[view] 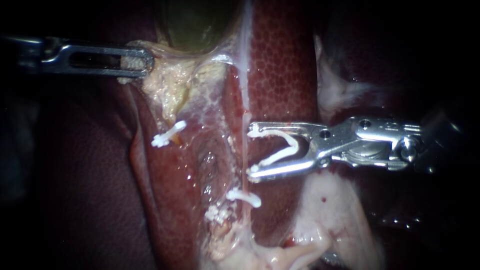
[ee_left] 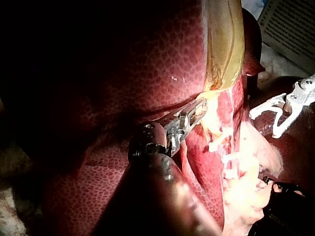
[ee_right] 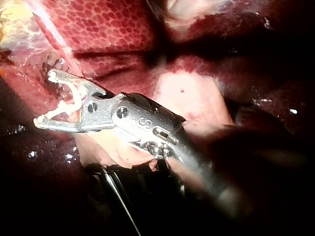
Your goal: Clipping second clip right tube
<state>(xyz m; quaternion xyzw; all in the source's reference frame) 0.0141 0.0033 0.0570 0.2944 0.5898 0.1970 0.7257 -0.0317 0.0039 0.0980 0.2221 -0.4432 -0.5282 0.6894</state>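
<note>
Holding a white plastic clip, the right instrument [view: 254, 152] reaches in from the right, its bright metal jaws standing wide apart. This loaded clip [view: 291, 144] is a V lying on its side. One arm rests along each jaw, the hinge sits deep in the throat, and the mouth faces the right tube [view: 245, 100]. That tube is a thin, pale, glistening strand running down over the liver [view: 280, 65], whose dark red surface is finely mottled. It passes just off the jaw tips, at the clip's mouth rather than inside it. Lower on the same tube sits a closed white clip, the lower clip [view: 245, 197], above a ragged clump of pale tissue. Well apart, another closed white clip, the left clip [view: 168, 135], lies slanted below a crumbly patch of pale yellow tissue [view: 170, 85].

The left instrument [view: 140, 61] enters from the left with long, slotted steel jaws. They lie together, pinching the edge of that yellow tissue just under the greenish, smooth-walled gallbladder [view: 195, 25]. The left wrist view shows the same grip at the gallbladder's base.
</note>
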